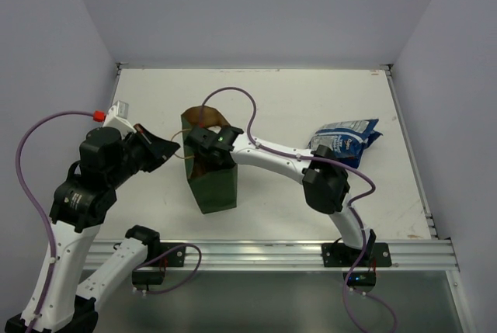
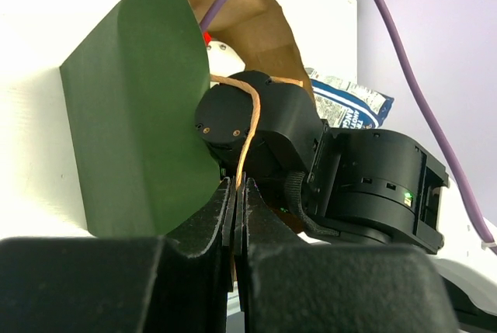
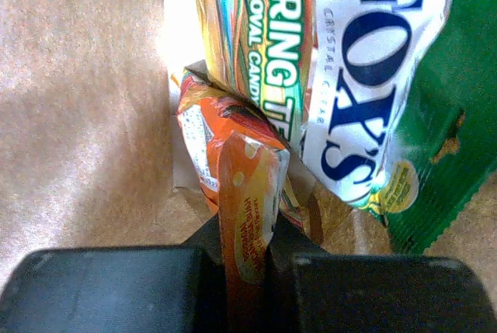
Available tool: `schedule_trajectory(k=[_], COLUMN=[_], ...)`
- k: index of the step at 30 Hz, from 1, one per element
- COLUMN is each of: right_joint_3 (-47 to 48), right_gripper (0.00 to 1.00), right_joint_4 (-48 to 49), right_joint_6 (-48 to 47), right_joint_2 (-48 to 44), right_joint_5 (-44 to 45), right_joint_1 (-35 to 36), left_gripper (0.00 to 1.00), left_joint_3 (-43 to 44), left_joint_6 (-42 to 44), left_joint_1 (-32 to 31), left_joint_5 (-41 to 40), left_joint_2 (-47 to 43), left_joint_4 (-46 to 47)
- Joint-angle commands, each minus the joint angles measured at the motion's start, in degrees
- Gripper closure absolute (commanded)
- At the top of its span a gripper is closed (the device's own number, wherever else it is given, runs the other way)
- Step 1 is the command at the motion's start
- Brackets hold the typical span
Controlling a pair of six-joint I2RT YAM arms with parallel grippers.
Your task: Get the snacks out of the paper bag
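- Progress: one snack is out and at least two are inside the paper bag (image 1: 214, 187), so by my judgement the task is early to midway.
- Left of the paper bag, the left hand (image 2: 239, 193) is closed on the bag's thin loop handle (image 2: 250, 127), seemingly steadying it.
- The paper bag stands about mid-desk, dark green outside and brown inside. Its mouth faces upward, so its long axis is roughly upright. Whether it leans I cannot tell.
- Reaching down into the paper bag's mouth, the right hand (image 3: 248, 234) is clamped on the edge of an orange packet (image 3: 233, 154). This packet is edge-on between the jaws, its long axis running straight away from the hand, deeper into the bag. It has not yet been lifted out.
- Touching the orange packet, further inside the paper bag, lies a striped Spring Tea packet (image 3: 260, 30), white with blue lettering and green at its edge. It is yet to be taken.
- Right of the paper bag and well apart from it, the blue-and-white bag (image 1: 345, 139) lies flat on the desk (image 1: 311, 92). Its long axis runs roughly left to right, the right end angled slightly to the far side.
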Motion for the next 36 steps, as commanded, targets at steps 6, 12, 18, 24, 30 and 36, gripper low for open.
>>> schedule_trajectory(k=[6,12,18,24,30,36], right_joint_3=[9.5,22.6,28.1,31.4,30.5,27.8], right_gripper=[1.0,1.0,1.0,1.0,1.0,0.99], right_joint_4=[-8.6,-13.3,-11.9,-9.1,-7.1,-6.2], right_joint_6=[-2.2,-3.9,-6.5,-8.4,-9.6,-10.1], right_joint_2=[-5.6,-9.4,-13.7,-19.5,-27.1,-33.7], right_joint_5=[6.9,4.5,1.8,0.9,0.2,-3.5], right_joint_1=[-1.0,-3.2,-5.1,-7.4,-11.5,-16.2], left_gripper=[1.0,1.0,1.0,1.0,1.0,1.0], left_joint_3=[-1.0,-0.8,-1.5,-1.5,-0.8,0.1], left_joint_6=[0.9,-0.2,-0.9,-1.0,-0.5,-0.1], left_joint_1=[0.4,0.3,0.4,0.3,0.3,0.4], left_joint_5=[0.0,0.2,0.7,0.6,-0.1,-0.9], left_joint_2=[0.4,1.2,1.9,2.8,3.3,3.6], left_joint_4=[2.0,3.6,5.8,6.6,6.8,6.1])
